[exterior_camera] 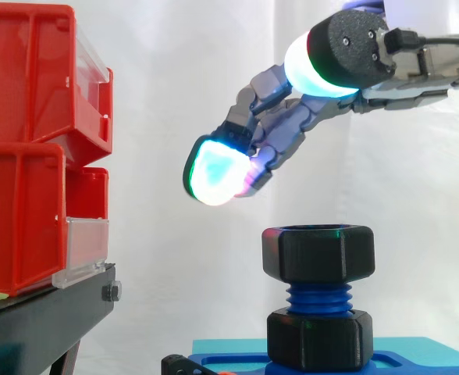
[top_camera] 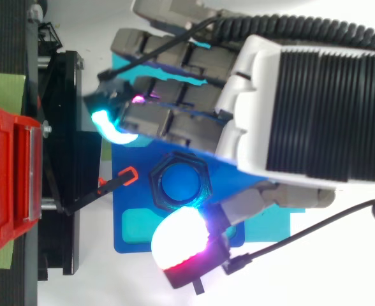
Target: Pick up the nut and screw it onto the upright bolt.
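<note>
Hand [exterior_camera: 292,125] angled down-left, fingers [exterior_camera: 214,173] relaxed, thumb [top_camera: 181,241] apart from them

The nut [exterior_camera: 318,251] is black, and the bolt [exterior_camera: 318,298] under it is blue. The base [top_camera: 131,191] is blue too, with turquoise fields. The bins [exterior_camera: 23,148] are red with clear fronts, the stand [exterior_camera: 42,316] is black, the curtain [exterior_camera: 175,78] white. The hand [exterior_camera: 288,125] is grey. One pad [exterior_camera: 214,173] glows white and cyan with a green edge, another pad [top_camera: 178,239] white with a red edge.
</note>
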Available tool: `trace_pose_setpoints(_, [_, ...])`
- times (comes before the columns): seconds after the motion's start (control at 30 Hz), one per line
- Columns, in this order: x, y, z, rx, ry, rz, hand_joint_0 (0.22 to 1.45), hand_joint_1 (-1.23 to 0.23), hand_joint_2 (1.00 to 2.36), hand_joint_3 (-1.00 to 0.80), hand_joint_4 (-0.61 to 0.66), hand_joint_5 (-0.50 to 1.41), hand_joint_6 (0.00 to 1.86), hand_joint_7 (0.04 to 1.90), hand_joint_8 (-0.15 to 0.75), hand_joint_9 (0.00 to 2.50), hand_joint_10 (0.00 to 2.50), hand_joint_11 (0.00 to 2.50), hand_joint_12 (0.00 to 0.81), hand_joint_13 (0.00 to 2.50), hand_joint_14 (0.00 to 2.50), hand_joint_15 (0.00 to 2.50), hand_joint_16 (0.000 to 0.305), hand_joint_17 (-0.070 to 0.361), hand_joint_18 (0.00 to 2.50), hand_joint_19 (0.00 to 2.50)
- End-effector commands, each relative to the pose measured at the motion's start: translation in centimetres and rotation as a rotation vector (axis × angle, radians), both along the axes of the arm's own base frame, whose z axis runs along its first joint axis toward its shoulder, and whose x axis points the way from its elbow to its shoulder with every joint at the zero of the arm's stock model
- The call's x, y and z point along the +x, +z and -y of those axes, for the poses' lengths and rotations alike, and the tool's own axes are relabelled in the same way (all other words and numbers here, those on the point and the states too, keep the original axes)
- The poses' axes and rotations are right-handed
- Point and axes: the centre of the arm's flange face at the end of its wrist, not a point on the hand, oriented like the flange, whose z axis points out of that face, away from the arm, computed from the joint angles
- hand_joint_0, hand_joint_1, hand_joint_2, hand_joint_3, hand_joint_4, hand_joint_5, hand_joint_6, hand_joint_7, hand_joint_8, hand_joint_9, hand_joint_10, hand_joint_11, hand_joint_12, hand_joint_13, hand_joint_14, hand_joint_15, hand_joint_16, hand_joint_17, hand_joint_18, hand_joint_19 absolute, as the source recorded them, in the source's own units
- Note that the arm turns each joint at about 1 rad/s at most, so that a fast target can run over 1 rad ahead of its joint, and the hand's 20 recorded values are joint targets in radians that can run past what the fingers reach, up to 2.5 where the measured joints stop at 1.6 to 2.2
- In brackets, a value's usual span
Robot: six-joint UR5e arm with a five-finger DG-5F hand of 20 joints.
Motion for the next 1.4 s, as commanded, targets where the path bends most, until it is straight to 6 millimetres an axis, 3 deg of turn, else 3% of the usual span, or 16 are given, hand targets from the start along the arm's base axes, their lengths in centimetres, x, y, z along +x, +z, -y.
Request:
trace_pose_setpoints(0.0, [0.8,-1.4,-1.1,0.012,0.01,0.009,0.46,-0.01,1.0,-0.5,0.16,-0.17,0.5,0.62,0.227,0.4,0.0,0.0,0.377,0.11,0.0,0.0,0.05,0.112,0.0,0.0])
trace_pose_setpoints(0.5, [0.4,-1.9,-3.6,0.019,0.041,-0.027,0.48,-0.02,1.0,-0.5,0.19,-0.11,0.5,0.87,0.243,0.37,0.0,0.0,0.379,0.06,0.0,0.0,0.049,0.11,0.0,0.0])
trace_pose_setpoints(1.07, [-0.3,-3.0,-2.7,0.027,0.043,-0.079,0.5,-0.15,1.0,-0.5,0.23,-0.05,0.5,1.24,0.27,0.53,0.0,0.0,0.355,0.2,0.0,0.0,0.043,0.097,0.0,0.0])
trace_pose_setpoints(1.37, [-0.3,-3.0,-1.7,0.033,0.058,-0.086,0.51,-0.18,1.0,-0.5,0.23,-0.03,0.5,1.34,0.271,0.57,0.0,0.0,0.349,0.24,0.0,0.0,0.042,0.094,0.0,0.0])
